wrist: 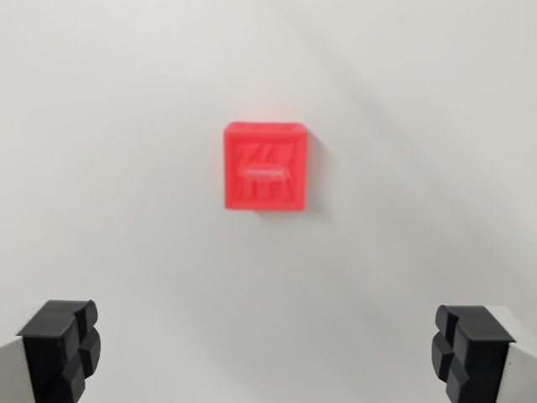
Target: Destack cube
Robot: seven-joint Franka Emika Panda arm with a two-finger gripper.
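Red cube [264, 166]: seen from above on the white table [126, 126], edges and corners shown; any stacking cannot be told.
Gripper [267, 348]: fingers spread wide, nothing held, hung clear of the cube.
Progress: no grasp made; lifting off and setting down judged left.

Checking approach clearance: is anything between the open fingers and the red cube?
Nothing visible. The red cube sits alone on the white surface, blurred, centred ahead of the gripper; its fingers stand wide apart with only bare surface between.
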